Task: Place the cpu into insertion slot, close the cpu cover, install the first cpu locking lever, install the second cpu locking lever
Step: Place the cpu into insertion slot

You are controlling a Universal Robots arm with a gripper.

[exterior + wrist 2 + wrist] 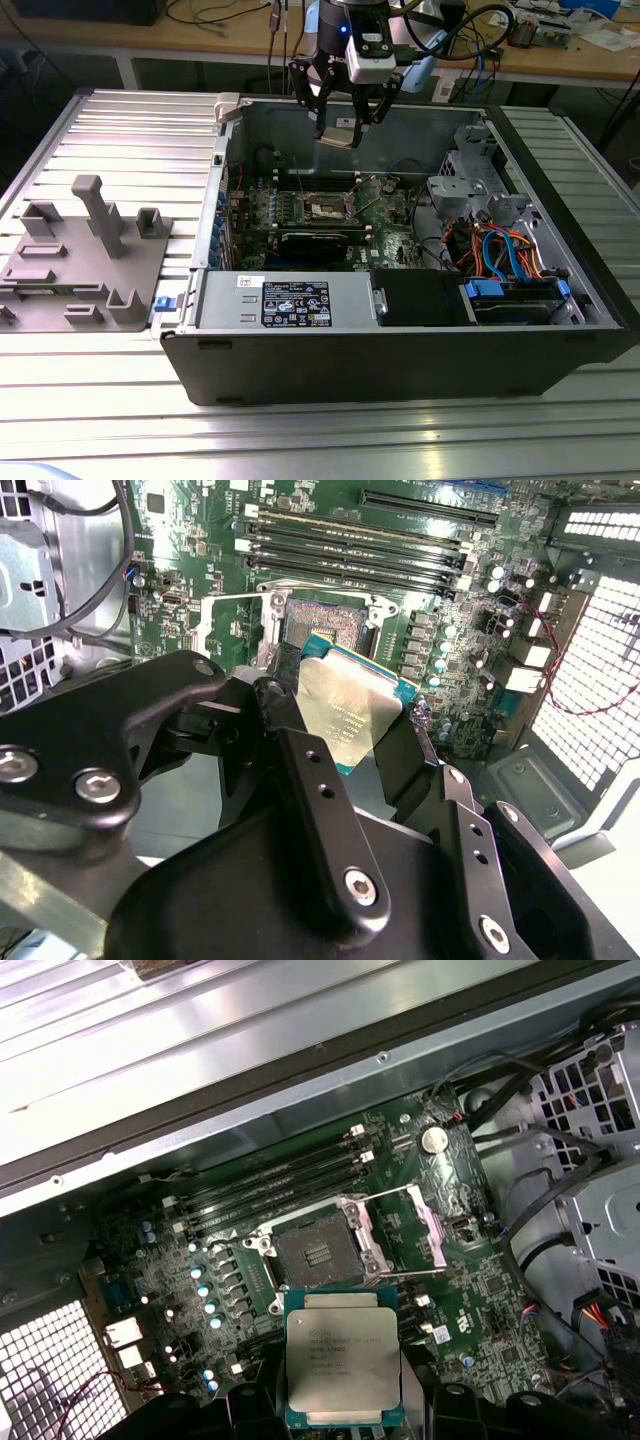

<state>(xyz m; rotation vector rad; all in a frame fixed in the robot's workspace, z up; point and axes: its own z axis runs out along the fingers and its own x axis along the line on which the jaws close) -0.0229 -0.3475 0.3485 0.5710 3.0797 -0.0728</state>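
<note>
The cpu (pixel 338 136) hangs above the open computer case, and my gripper (pixel 341 132) is shut on its edges. In both wrist views its silver-grey top faces the cameras, cpu (pixel 343 1365) and cpu (pixel 345 715), between black fingers (pixel 305 780). Below it on the green motherboard lies the insertion slot (pixel 318 1252), bare, with its contact field showing. The same insertion slot (pixel 325 207) sits mid-board in the exterior view. The cpu cover (pixel 425 1228) stands swung up beside the socket. The chip is well above the socket, not touching it.
Long black memory slots (pixel 270 1185) run beside the socket. A power supply (pixel 290 300) lines the case's near wall, and a drive cage (pixel 475 180) with coloured cables is on the exterior view's right. A grey fixture block (pixel 80 260) lies outside the case on the ribbed table.
</note>
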